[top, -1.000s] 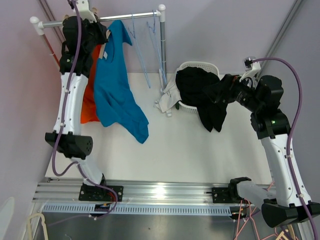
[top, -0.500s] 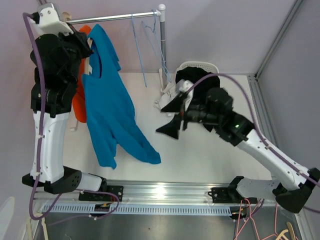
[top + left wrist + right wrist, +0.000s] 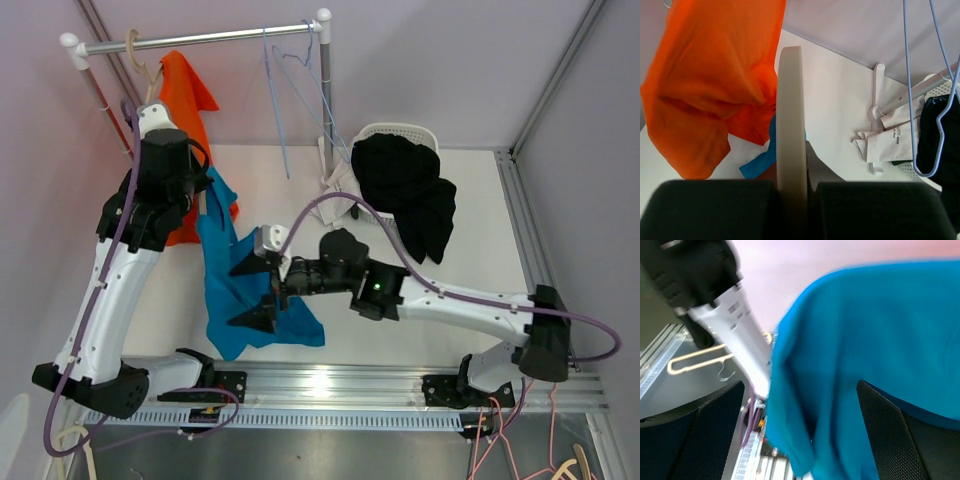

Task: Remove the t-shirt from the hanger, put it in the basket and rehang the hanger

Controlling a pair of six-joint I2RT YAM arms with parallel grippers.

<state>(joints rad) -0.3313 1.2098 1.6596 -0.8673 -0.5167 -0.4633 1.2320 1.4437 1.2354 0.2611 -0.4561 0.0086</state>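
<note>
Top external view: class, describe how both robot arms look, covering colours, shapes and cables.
The left arm and right arm have white tubular links with black joints. A loose purple cable runs along each. The right arm shows a small green light; its tool has black wedge-shaped fingers.

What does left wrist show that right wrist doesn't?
Left wrist only: the left gripper shut on the pale hanger, the orange t-shirt and the black garment. Right wrist only: the open right gripper, the left arm and a spare hanger below. Both: the blue t-shirt, a sliver in left wrist, filling right wrist.
</note>
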